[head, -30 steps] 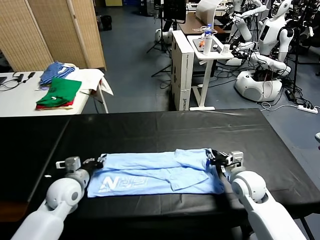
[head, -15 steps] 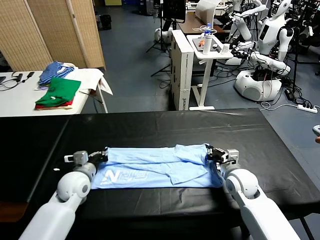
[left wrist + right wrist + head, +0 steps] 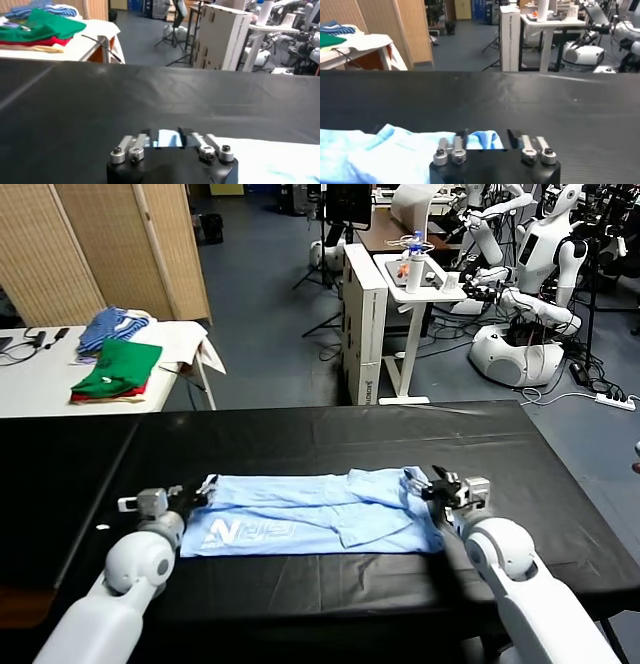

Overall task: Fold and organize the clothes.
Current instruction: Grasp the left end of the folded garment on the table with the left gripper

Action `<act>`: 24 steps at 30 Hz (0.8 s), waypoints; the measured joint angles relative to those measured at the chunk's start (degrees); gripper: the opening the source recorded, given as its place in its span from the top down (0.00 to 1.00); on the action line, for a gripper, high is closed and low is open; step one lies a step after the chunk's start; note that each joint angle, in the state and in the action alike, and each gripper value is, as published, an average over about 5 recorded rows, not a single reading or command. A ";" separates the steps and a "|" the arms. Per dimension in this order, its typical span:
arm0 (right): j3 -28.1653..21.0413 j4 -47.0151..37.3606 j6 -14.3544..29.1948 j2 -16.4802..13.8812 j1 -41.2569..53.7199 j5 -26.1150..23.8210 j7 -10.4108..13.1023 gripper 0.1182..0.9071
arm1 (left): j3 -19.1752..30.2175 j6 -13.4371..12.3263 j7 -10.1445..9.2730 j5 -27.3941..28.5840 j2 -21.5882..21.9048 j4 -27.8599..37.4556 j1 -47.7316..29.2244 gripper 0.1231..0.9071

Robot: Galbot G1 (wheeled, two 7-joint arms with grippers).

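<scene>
Since the light blue shirt [image 3: 315,510] lying folded on the black table [image 3: 330,439] looks soft, light and floppy, both released pincers, left [image 3: 192,495] and right [image 3: 433,485], should pinch its end edges.

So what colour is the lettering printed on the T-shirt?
White block lettering on the light blue T-shirt; clearest in the head view.

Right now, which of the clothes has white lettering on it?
The light blue T-shirt flat on the black table, between both hands; the green and striped garments on the far white table show none.
</scene>
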 joint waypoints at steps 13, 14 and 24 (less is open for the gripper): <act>3.14 7.46 -0.30 -1.22 -5.87 0.03 -0.27 0.00 | -5.08 0.48 -0.05 -0.51 -2.74 -4.75 9.04 0.00; 3.20 7.59 -0.29 -1.24 -5.96 0.03 -0.27 0.00 | -5.15 0.45 -0.02 -0.45 -2.97 -4.76 9.31 0.00; 2.91 7.84 -0.20 -1.13 -5.90 0.08 -0.36 0.00 | -4.61 0.23 0.65 -0.18 -4.44 -4.99 9.73 0.20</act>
